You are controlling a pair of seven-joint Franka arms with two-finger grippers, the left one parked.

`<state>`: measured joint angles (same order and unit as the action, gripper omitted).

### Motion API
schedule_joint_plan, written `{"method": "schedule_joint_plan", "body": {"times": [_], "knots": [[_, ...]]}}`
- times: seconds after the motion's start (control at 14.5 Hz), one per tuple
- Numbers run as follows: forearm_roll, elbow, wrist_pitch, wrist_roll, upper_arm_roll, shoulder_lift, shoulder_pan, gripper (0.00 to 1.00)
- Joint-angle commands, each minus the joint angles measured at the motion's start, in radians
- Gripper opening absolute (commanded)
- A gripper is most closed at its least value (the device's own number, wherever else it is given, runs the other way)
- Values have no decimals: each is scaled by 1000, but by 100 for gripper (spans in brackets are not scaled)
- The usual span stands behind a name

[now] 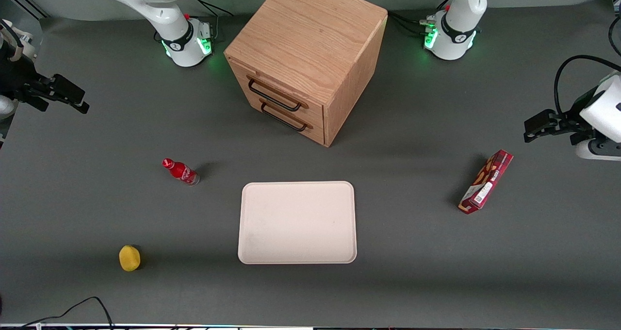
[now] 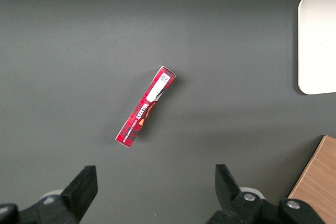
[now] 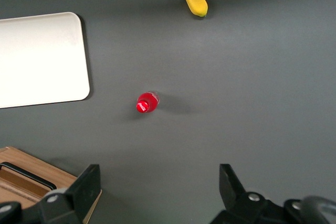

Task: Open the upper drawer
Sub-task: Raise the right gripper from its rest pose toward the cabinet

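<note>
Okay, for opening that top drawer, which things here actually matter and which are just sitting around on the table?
Matter for the job:
- upper drawer, shut, with its black handle
- gripper, open, at the working arm's end of the table, far from the cabinet

Just lying about:
- lower drawer
- red bottle
- yellow fruit
- tray
- red snack box

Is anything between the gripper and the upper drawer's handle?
Nothing visible. The gripper, open, hangs over bare table toward the working arm's end. The upper drawer is shut; the red bottle stands nearer the front camera, off that line.
</note>
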<state>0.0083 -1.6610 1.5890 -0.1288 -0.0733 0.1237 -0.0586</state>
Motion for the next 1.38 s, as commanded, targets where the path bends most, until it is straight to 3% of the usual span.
{"method": "schedule_joint_plan", "body": {"times": [0.0, 0.41, 0.69, 0.83, 1.11, 1.18, 1.31], "knots": [[-16, 33, -30, -2, 1, -15, 3, 100], [-7, 63, -43, 26, 3, -6, 0, 100], [-5, 161, -184, 44, -49, -15, 14, 100], [37, 170, -184, 46, -60, -15, 16, 100], [45, 219, -184, 31, -201, -32, 14, 100], [65, 233, -184, 44, -210, -38, 14, 100], [201, 240, -170, 49, -214, -42, 14, 100]]}}
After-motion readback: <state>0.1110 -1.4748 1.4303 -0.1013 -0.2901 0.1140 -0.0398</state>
